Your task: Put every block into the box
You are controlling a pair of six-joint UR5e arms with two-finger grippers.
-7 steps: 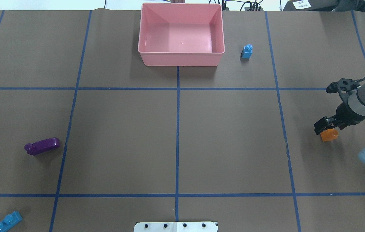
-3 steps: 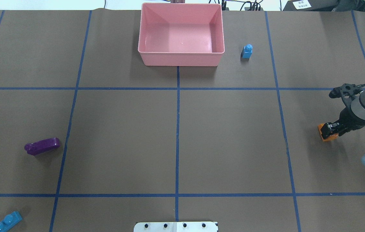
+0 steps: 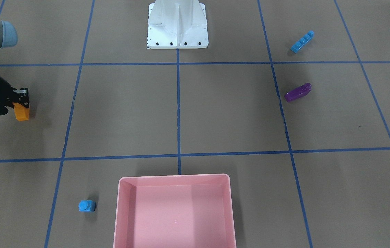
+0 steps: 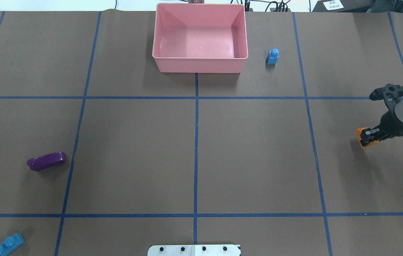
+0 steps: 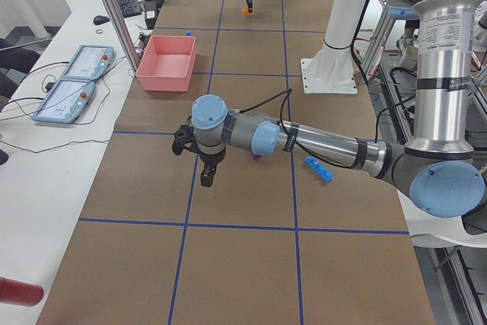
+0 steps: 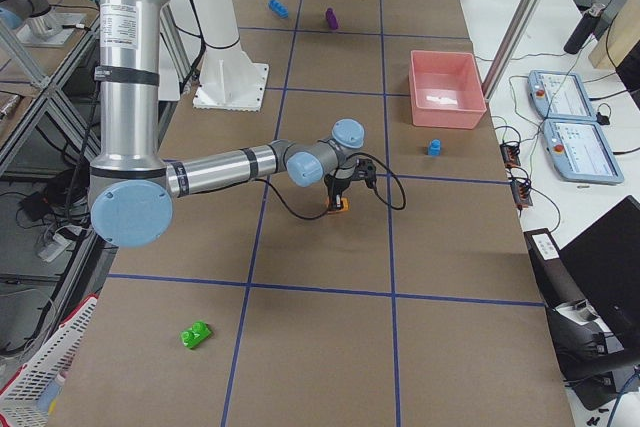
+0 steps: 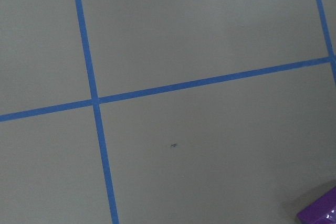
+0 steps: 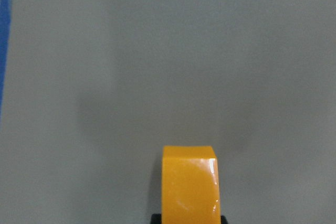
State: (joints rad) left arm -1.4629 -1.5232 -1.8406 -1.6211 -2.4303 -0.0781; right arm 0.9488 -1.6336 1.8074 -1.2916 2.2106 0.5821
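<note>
Overhead exterior: our right gripper (image 4: 367, 137) is clamped on the small glossy orange plastic brick (image 4: 360, 132) near the right edge of the surface (image 4: 258, 160); the shallow pink plastic box (image 4: 197, 65) sits well apart, forward and left, empty.

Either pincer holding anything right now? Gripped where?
Right pincer holds the orange block by its upper end, the rest sticking out below. Left pincer: nothing seen in it.

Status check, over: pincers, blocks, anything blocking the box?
Right pincer shut on orange block. Left pincer hovers by purple block, open and empty. Box empty; small blue cube beside it, path looks open.
</note>
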